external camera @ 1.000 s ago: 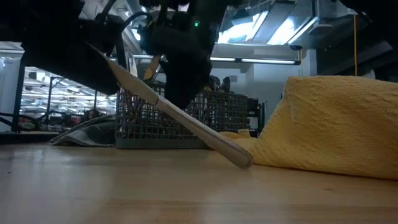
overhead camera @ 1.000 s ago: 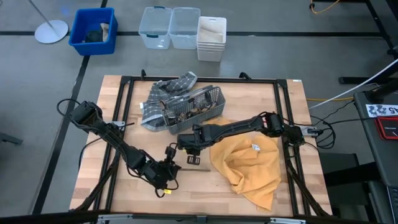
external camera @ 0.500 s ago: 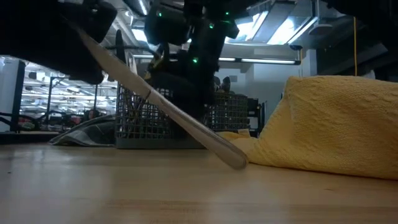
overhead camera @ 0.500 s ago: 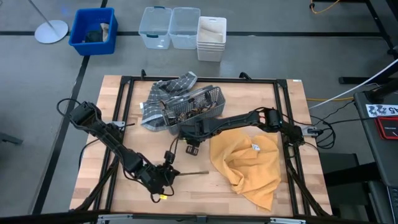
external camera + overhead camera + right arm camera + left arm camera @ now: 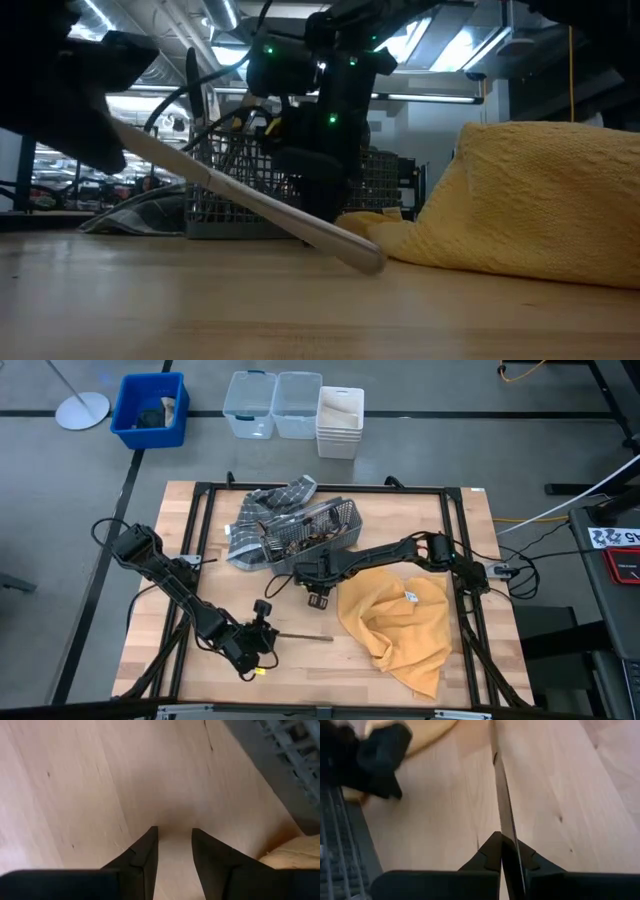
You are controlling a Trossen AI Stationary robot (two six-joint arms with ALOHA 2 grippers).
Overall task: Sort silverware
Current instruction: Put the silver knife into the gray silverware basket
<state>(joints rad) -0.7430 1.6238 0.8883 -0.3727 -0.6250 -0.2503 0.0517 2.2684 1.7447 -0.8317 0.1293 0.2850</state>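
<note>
Silverware: one knife [image 5: 300, 636] is held sloping over the wood near the table's front edge, left of centre; the other pieces are a heap in the wire caddy [image 5: 312, 534], too tangled to count.
Knife: its far end touches the table [image 5: 400, 520] just beside the yellow cloth [image 5: 400, 625], and it slopes up from there to the held end, as the low view shows [image 5: 250, 205].
Left gripper [image 5: 262, 632]: one, toward the front-left part of the table, fingers [image 5: 490, 852] pinched tight on the knife's near end; the blade [image 5: 502, 805] runs straight out from between them.
Right gripper [image 5: 318, 596]: one, just in front of the caddy near the table's middle, its two fingers [image 5: 145, 852] held apart with bare wood between them and nothing in them.
Caddy: one grey mesh basket toward the table's back edge, left of centre, resting partly on the checked cloth [image 5: 265, 510].
Cloths: two, the grey checked one under the caddy at the back and the yellow one bunched over the front-right part of the table.
Bins on the floor beyond the back edge: one blue [image 5: 150, 408], two clear [image 5: 272, 402], one white [image 5: 340, 420].
Arms: two, the left one reaching in from the left edge, the right one from the right edge.
</note>
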